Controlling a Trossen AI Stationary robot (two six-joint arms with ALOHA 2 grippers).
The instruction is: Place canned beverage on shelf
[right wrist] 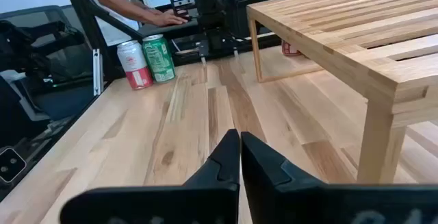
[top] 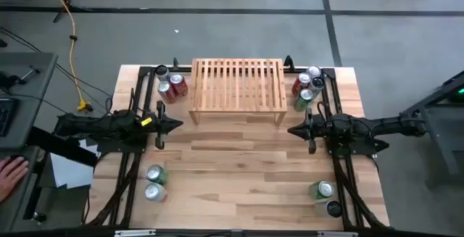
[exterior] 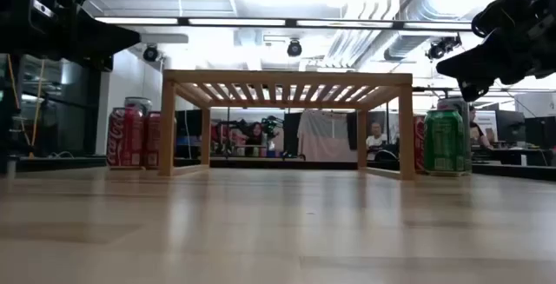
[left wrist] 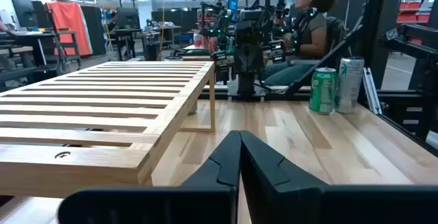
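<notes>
While both arms hover above the bench (top: 239,172), the shelf (top: 237,88) stands at the far middle of it, its slatted top bare. The left gripper (top: 176,125) points inward from the bench's left side, just in front of the shelf's left corner, with its fingers (left wrist: 226,162) clenched together on nothing. The right gripper (top: 293,130) mirrors it from the right side, fingers (right wrist: 229,157) likewise pressed tip to tip and holding nothing.

Cans sit in four groups, all on the bench and none on the shelf. Red cans (top: 174,87) cluster beside the shelf's left end (the low view shows them standing upright there). A mixed group with a green can (top: 304,98) stands beside the shelf's right end. Two more cans (top: 154,182) rest near the bench's front left corner, and another pair (top: 324,190) near the front right.

A person's hand (top: 10,172) shows at the left edge of the high view, well away from the bench.
</notes>
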